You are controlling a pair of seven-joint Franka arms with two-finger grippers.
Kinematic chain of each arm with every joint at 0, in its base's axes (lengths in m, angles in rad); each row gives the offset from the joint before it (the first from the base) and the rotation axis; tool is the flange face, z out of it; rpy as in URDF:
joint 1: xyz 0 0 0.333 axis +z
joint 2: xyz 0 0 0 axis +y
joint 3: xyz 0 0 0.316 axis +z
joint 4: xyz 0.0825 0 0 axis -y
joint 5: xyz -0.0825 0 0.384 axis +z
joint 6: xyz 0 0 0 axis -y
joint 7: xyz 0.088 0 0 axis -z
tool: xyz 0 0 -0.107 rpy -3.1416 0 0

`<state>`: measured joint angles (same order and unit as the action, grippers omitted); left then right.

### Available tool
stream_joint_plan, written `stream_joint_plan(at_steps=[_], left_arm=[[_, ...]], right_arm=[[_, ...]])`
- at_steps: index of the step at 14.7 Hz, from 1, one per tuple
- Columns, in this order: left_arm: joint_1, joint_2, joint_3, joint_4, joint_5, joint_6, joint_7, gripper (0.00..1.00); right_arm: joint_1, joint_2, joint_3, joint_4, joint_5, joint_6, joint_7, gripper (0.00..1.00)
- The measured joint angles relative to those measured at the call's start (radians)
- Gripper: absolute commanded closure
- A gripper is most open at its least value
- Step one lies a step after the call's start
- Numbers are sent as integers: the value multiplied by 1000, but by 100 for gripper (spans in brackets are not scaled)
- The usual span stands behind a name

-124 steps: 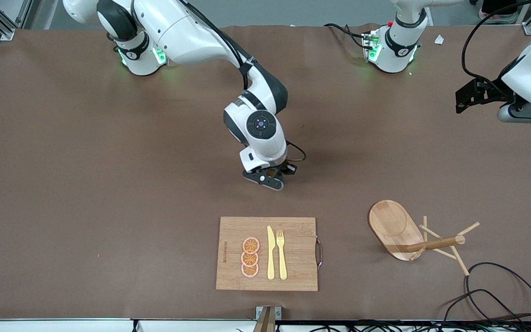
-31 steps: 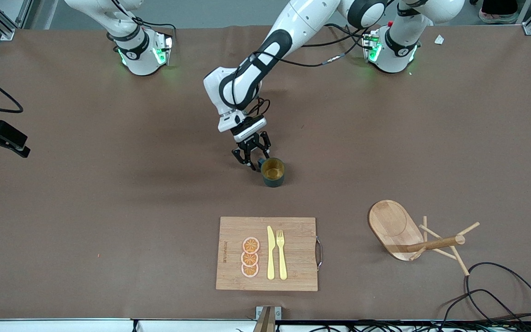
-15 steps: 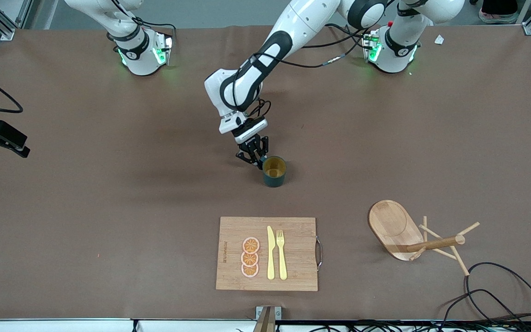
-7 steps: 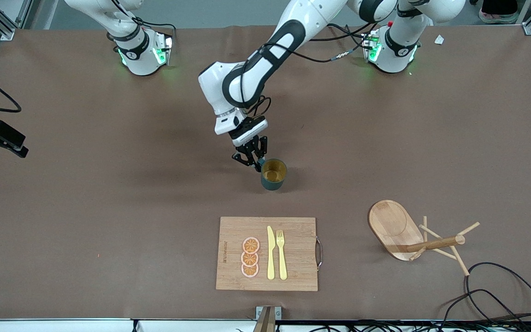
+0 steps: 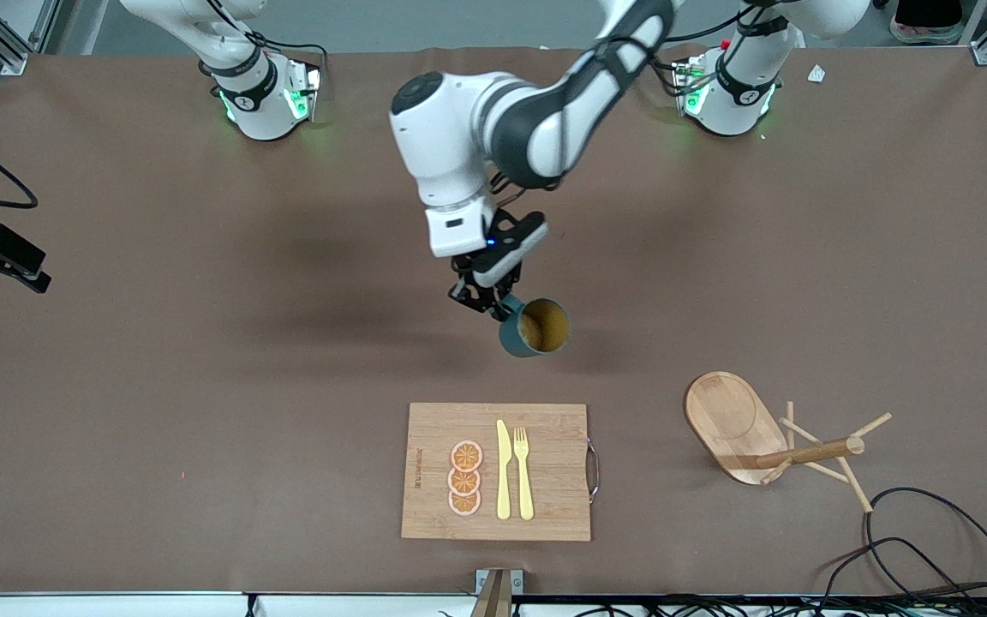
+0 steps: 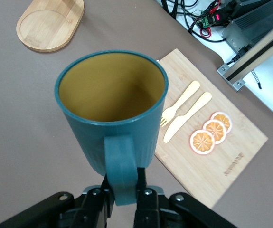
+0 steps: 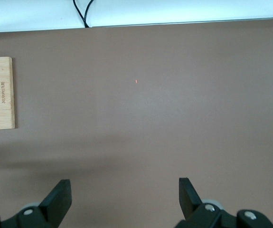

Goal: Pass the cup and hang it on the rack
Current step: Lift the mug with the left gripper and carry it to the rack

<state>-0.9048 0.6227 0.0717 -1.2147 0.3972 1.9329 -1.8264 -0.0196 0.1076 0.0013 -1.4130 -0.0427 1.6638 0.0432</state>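
Aloft: one cup point(image 5: 535, 328); upright: one rack point(image 5: 769, 439).

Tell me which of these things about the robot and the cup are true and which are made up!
1. The left gripper holds the cup by its handle. True.
2. The cup is standing on the cutting board. False: it is held up in the air, over bare table, with the board nearer the front camera.
3. The rack stands upright. True: it stands on its flat base, toward the left arm's end of the table.
4. A knife and a fork lie side by side on the cutting board. True.
5. The right gripper has its jaws shut on the orange slices. False: its jaws are open and hold nothing, over bare table.
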Motion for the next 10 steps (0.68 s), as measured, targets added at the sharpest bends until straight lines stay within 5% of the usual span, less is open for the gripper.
stream_joint_plan(at_steps=[10], left_arm=[[321, -173, -3, 0, -591, 42, 226, 100]], right_arm=[[-16, 0, 0, 0, 39, -1, 0, 0]])
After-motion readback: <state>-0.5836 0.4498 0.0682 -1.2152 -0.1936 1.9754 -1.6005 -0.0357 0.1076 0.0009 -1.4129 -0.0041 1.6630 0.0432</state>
